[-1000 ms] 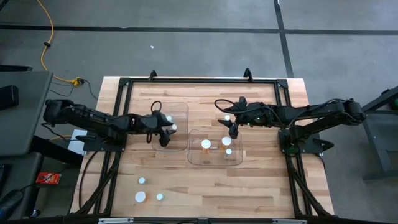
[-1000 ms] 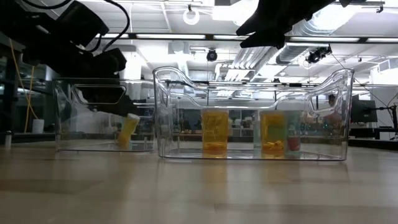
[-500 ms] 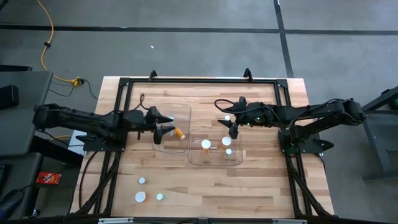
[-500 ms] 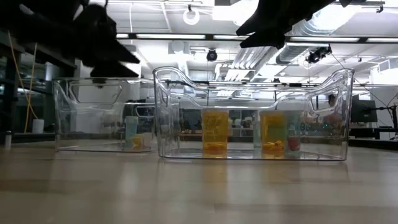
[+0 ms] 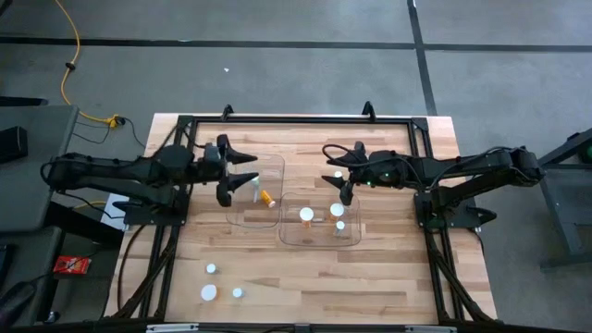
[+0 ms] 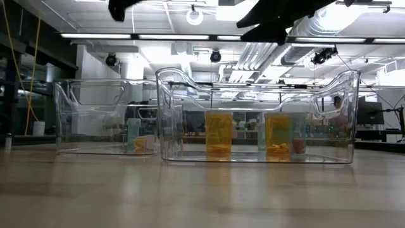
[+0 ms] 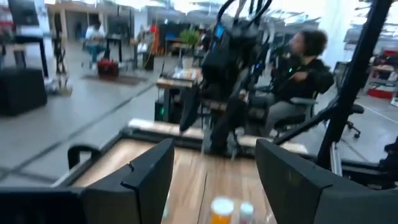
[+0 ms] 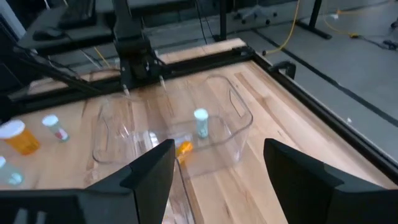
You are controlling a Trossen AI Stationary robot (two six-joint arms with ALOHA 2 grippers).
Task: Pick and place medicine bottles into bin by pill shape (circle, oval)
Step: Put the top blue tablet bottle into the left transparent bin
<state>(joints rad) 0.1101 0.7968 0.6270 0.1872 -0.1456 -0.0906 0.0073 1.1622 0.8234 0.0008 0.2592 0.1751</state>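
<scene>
Two clear bins sit mid-table: a left bin [image 5: 242, 215] and a right bin [image 5: 319, 239] just beside it. The left gripper [image 5: 242, 170] hangs above the left bin's far-left rim, fingers apart and empty. An amber bottle [image 5: 266, 198] lies on its side on the left bin's floor, near the bin's right wall, with a pale upright bottle [image 5: 254, 188] just behind it; both are below and slightly to the right of the left gripper. The right gripper [image 5: 345, 174] hangs above the right bin's far edge, fingers apart in its wrist view and empty. The right bin holds two upright amber bottles [image 6: 219, 134] and a smaller one toward its right side. A bottle [image 5: 338, 174] stands on the table near the right gripper, beyond the right bin. Three bottles [image 5: 210, 292] wait near the table's front-left corner, well apart from both grippers.

Likely risks: the arm swinging toward the front-left group may clip the bin rim and shift it; the closely spaced bottles there may topple when one is grasped; a bottle sorted by the wrong pill shape would go unnoticed.
</scene>
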